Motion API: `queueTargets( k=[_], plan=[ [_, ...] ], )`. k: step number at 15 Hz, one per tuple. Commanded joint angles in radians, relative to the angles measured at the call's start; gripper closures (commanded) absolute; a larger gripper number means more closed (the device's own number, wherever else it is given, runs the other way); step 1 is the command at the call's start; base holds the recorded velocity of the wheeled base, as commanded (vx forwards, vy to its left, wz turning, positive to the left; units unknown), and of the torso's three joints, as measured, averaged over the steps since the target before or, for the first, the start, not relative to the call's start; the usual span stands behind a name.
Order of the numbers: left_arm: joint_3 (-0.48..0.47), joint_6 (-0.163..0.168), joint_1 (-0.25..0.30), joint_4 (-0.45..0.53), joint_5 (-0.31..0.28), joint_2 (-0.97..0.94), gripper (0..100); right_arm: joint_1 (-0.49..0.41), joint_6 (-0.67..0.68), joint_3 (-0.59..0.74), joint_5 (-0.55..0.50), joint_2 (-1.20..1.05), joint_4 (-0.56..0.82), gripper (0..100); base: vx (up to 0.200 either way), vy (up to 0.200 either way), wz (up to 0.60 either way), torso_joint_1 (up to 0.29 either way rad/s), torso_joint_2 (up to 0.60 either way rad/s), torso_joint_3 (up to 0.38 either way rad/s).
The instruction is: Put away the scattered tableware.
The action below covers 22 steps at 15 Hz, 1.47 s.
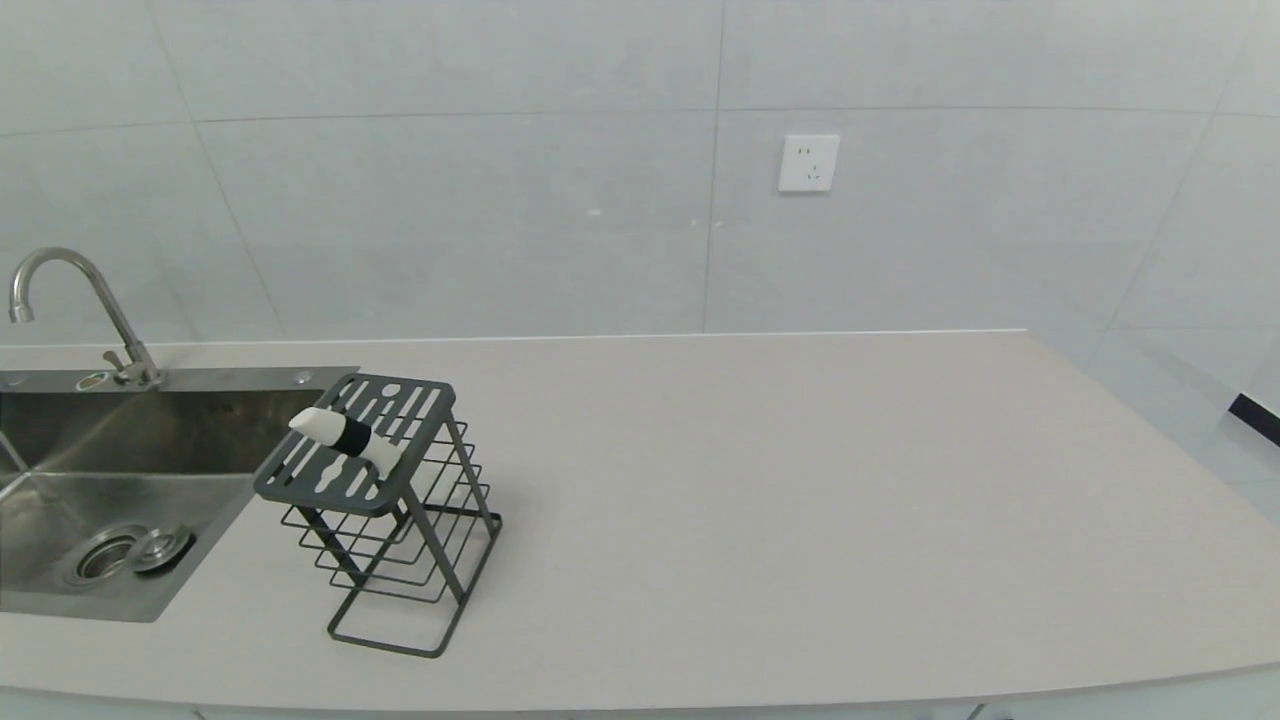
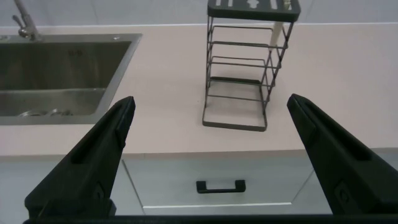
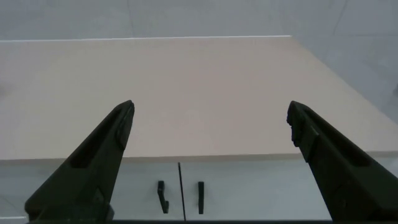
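Observation:
A dark wire cutlery rack (image 1: 390, 500) stands on the pale countertop (image 1: 760, 500) just right of the sink. A utensil with a white and black handle (image 1: 345, 435) sticks out of a slot in the rack's slotted top; its lower part hangs inside the rack (image 2: 273, 37). My left gripper (image 2: 210, 107) is open, held in front of the counter's edge, facing the rack (image 2: 245, 65), with nothing between its fingers. My right gripper (image 3: 210, 111) is open too, in front of the counter edge over bare countertop (image 3: 186, 93).
A steel sink (image 1: 90, 490) with a drain and a curved faucet (image 1: 70, 310) lies at the left. A wall socket (image 1: 808, 163) sits on the tiled wall behind. Below the counter are a drawer with a black handle (image 2: 221, 185) and cabinet doors (image 3: 180, 196).

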Motion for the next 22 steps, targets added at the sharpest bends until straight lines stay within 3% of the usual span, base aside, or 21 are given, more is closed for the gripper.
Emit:
queueTargets(
  k=[1, 7, 22],
  plan=[
    [0.0, 0.0, 0.0, -0.001, 0.0, 0.001, 0, 0.0, -0.001, 0.0, 0.001, 0.001, 0.0, 0, 0.0, 0.0, 0.0, 0.0, 0.0, 0.0],
    [0.0, 0.0, 0.0, -0.001, -0.001, 0.001, 0, 0.0, -0.001, 0.0, 0.001, 0.001, -0.001, 0, 0.0, 0.0, -0.6, 0.005, 0.0, 0.004],
    [0.0, 0.0, 0.0, -0.001, 0.0, 0.001, 0, 0.0, -0.001, 0.0, 0.001, 0.001, 0.0, 0, 0.0, 0.0, 0.0, 0.0, 0.0, 0.0]
  ],
)
